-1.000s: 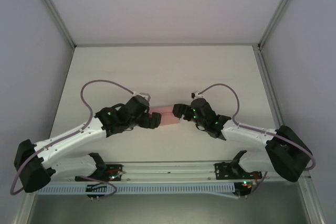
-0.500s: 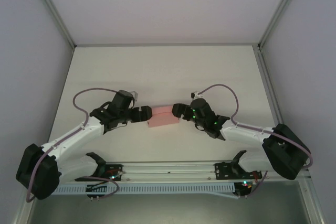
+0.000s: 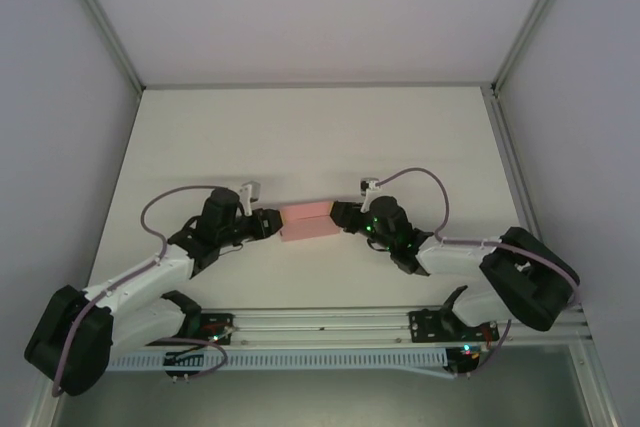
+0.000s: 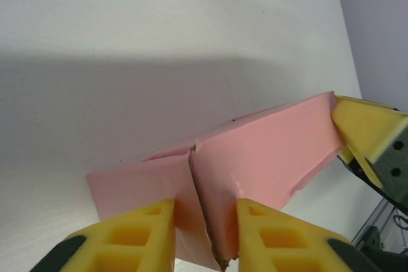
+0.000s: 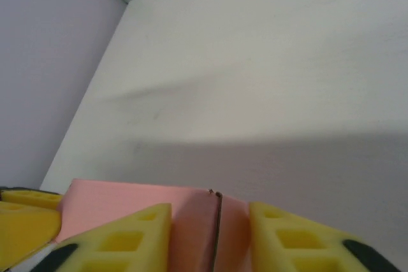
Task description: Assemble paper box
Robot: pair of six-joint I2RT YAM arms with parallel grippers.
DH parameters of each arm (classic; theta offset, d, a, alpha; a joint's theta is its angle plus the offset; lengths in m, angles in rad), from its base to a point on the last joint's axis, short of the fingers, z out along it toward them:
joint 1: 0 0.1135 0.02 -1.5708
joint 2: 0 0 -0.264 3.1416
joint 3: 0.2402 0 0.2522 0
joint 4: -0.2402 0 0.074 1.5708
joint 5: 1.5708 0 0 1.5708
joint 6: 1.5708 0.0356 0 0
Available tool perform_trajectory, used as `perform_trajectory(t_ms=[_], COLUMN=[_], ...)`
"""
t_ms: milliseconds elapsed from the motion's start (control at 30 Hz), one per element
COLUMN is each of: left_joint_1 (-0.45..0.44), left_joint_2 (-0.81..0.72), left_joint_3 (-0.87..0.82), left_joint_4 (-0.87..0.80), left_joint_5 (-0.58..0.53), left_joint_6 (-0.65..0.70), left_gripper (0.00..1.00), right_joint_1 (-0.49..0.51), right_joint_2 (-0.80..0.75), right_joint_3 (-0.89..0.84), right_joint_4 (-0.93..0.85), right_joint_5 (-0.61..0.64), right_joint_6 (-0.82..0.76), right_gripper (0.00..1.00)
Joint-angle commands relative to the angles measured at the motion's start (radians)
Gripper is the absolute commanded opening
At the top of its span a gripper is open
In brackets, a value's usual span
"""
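Paper box (image 3: 307,221) spans the gap between my pincers, over the middle of the table (image 3: 300,137). Left gripper (image 3: 272,224) is clamped narrowly on its left end. Right gripper (image 3: 341,215) is clamped likewise on its right end, pads against pink card.

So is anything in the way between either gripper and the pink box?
Nothing visible does. The left gripper and the right gripper each straddle an end of the paper box, fingers against it.

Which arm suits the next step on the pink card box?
Left, probably: the pink card box shows an open seam between the jaws of the left gripper; the right gripper holds the far end.
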Motion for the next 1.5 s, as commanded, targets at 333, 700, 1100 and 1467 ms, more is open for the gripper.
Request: perform_trajectory(t_ms=[333,700,1100,1467], left_joint_1=[0.011,0.012,0.04,0.107], left_joint_2=[0.033,0.019,0.066,0.037], left_joint_3=[-0.01,0.328,0.489,0.464], left_joint_4=[-0.168,-0.434,-0.47,-0.44], left_joint_5=[-0.064,-0.186,-0.466,-0.47], left_joint_6=[0.013,0.162,0.208,0.244], left_gripper=[0.0,1.0,1.0,1.0], right_joint_1=[-0.003,-0.008,-0.038,-0.029], right_joint_2=[-0.004,-0.123,-0.148,0.007], right_joint_3=[-0.058,0.215,0.43,0.707], right_joint_4=[-0.21,-0.584,-0.702,-1.085], right_joint_5=[0.005,0.14,-0.045,-0.372], right_joint_6=[-0.029,-0.093,-0.55,-1.132], right_gripper=[0.11,0.59,1.0,1.0])
